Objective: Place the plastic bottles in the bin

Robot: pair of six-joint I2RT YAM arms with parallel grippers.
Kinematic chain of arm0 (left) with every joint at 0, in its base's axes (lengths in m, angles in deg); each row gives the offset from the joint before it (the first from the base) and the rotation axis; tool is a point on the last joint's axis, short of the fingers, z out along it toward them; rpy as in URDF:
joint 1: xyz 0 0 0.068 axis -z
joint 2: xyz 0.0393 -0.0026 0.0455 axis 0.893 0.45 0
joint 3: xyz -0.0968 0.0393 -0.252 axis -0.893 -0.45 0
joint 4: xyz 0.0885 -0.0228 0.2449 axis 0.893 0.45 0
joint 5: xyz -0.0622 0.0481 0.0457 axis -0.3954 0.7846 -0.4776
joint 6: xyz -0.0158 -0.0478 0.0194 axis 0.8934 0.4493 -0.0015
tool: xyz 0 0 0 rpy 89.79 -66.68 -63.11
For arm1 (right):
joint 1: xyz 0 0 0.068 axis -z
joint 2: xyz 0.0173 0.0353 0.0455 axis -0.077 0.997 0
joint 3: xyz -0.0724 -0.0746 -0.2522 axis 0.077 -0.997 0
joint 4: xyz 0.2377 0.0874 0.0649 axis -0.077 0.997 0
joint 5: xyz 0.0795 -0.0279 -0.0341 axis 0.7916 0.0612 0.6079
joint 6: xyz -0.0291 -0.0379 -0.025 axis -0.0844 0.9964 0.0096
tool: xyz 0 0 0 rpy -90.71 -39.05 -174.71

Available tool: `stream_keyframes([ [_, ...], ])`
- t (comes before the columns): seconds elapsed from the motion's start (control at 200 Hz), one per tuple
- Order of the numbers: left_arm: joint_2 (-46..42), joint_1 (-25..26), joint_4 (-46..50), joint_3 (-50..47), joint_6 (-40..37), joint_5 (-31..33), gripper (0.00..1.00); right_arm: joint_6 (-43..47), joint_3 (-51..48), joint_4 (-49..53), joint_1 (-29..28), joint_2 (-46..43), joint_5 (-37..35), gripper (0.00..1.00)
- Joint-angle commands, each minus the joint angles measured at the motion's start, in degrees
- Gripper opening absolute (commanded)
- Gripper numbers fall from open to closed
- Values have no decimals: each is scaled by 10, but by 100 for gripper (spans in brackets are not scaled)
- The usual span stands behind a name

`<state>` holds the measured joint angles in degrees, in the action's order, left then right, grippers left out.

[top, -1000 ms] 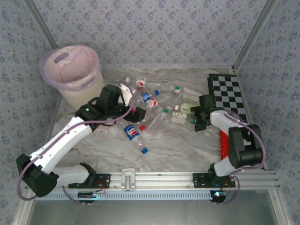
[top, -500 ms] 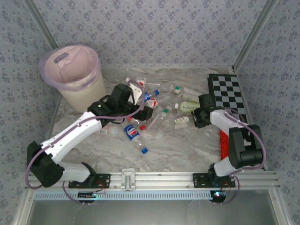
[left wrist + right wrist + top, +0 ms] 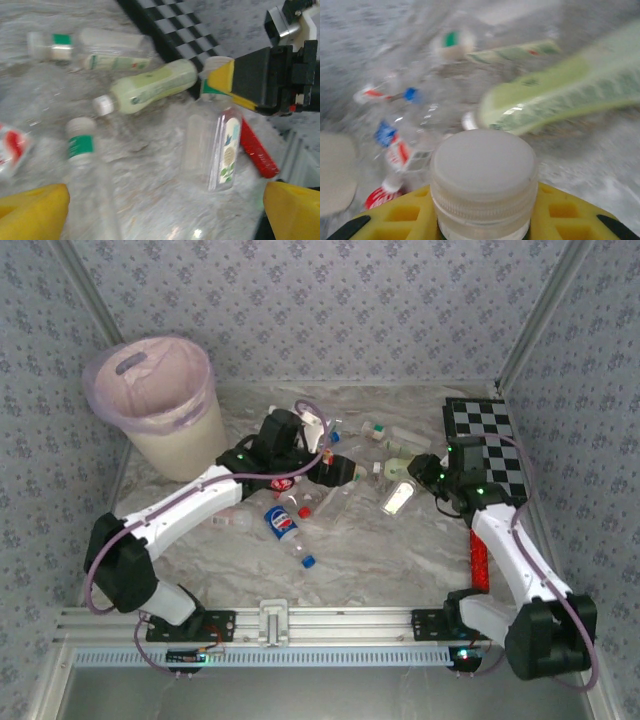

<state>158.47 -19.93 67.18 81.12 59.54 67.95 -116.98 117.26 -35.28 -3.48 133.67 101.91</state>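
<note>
- Nearest the arm bases, a clear plastic bottle with a blue label and blue cap [image 3: 284, 524] lies flat on the grey marbled table [image 3: 380, 560], well apart from both grippers.
- A thin red cylinder [image 3: 478, 558] lies at the table's right edge beside the right arm. It is not a task item.
- The right gripper [image 3: 428, 482] is clamped on the neck of a clear plastic bottle with a white cap and pale leaf-print label [image 3: 398, 498]. Cannot tell if its base is off the table.
- The left gripper [image 3: 345, 472] is over the middle of the pile, fingers wide apart with nothing between them.
- Around and past them are a pale-green plastic bottle [image 3: 150, 85], a clear bottle with a green band [image 3: 80, 145], and red- and blue-labelled ones. Roughly a dozen are loose on the table.
- A black-and-white chequered board [image 3: 488, 440] sits far right.
- The round cream-white plastic bin with a pink-lilac bag [image 3: 180, 445] stands far left, well apart from both grippers. No bottle can be made out inside it.
- Progress looks early: one bottle is gripped, none visibly binned, nearly all are left. The held bottle is on the side opposite the bin, so a long carry or a handover seems likely.
- The left wrist view settles what the top view leaves too small: the left finger gap, and the right gripper's hold at the neck.
- The right wrist view gives the white cap [image 3: 482, 170] seated between its yellow fingers [image 3: 422, 197]. The rest is blurred.
- The top view places the bin relative to both arms.
</note>
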Motion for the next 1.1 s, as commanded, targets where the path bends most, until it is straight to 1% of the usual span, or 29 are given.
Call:
stream_keyframes([
  [0.0,9,22,-112,-14,33,-77,99,115,-10,-75,1,-18,110,6],
  [0.055,19,28,-116,-14,32,-79,99,125,-1,-81,2,-11,149,3],
  [0.06,19,29,-116,-14,31,-79,99,127,2,-82,3,-9,154,0],
  [0.15,37,32,-124,-20,36,-77,99,135,18,-88,2,10,212,0],
  [0.235,50,41,-132,-21,38,-78,99,117,21,-110,-1,17,241,0],
  [0.315,61,50,-120,-14,22,-82,99,101,22,-130,-6,17,255,0],
  [0.445,77,51,-119,-9,15,-63,99,85,33,-139,-17,18,262,0],
  [0.625,94,52,-159,-8,35,-78,99,78,42,-140,-30,14,259,0],
  [0.68,96,54,-156,-4,35,-80,92,77,44,-142,-33,15,259,0],
  [0.805,95,54,-147,-3,31,-77,68,80,49,-139,-38,19,255,0],
  [0.88,92,54,-153,-7,34,-78,59,80,47,-139,-40,21,253,0],
  [0.945,89,54,-153,-9,36,-75,55,78,47,-138,-41,23,249,0],
  [0.975,88,54,-150,-9,35,-73,54,78,47,-137,-41,23,248,5],
  [0.99,87,54,-149,-10,34,-72,54,79,48,-136,-41,24,249,9],
  [1.02,85,54,-146,-11,31,-69,54,82,50,-132,-40,26,251,21],
  [1.064,82,52,-136,-10,25,-61,53,93,57,-117,-37,27,253,44],
  [1.094,81,51,-130,-9,21,-56,53,102,62,-104,-34,27,252,54],
])
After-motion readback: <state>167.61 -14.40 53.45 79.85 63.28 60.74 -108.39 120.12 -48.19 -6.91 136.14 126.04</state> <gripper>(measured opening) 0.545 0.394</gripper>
